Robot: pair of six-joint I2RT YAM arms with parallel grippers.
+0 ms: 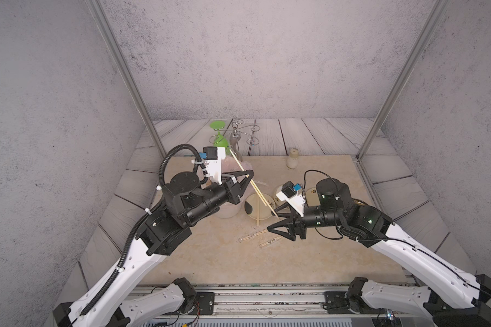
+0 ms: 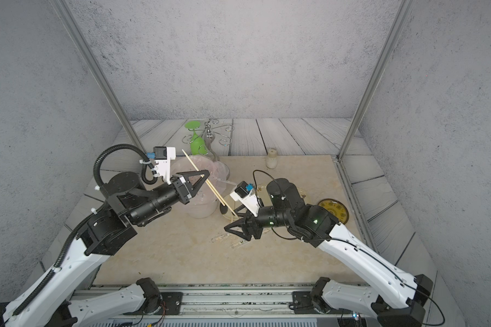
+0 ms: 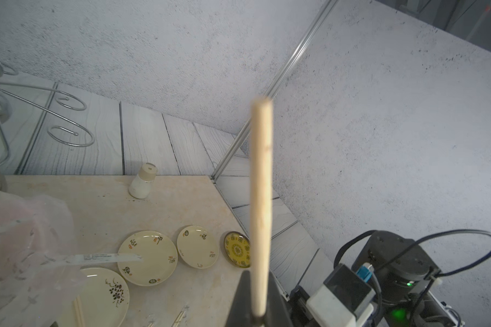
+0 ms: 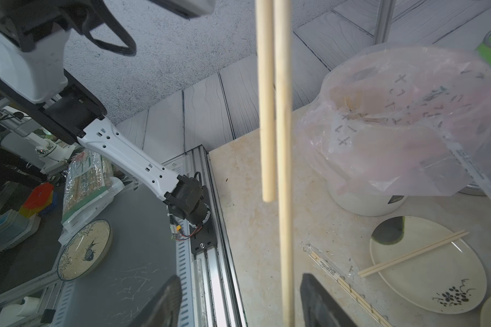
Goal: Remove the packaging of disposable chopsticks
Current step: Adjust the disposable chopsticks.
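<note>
My left gripper (image 1: 248,177) is clamped shut on a pair of bare disposable chopsticks (image 1: 260,193), holding them in the air above the tan table (image 1: 210,263). The sticks slant from far left, over the white bin (image 2: 203,211) with its pinkish liner bag (image 4: 408,127), down to near right, where their lower ends reach my right gripper (image 4: 240,279). Its fingers stand wide apart. In the right wrist view one stick passes through the gap between them and the other ends short of it. I cannot tell whether either finger touches the stick.

A clear printed sleeve (image 3: 102,257) pokes out of the liner bag to the right. Two more lie side by side on the table, just nearer than the flower-printed plate (image 4: 437,283) and beside the right gripper: a left sleeve (image 1: 250,235) with sticks inside, and a right sleeve (image 1: 270,242). A loose pair (image 4: 411,253) of chopsticks rests across that plate.
</note>
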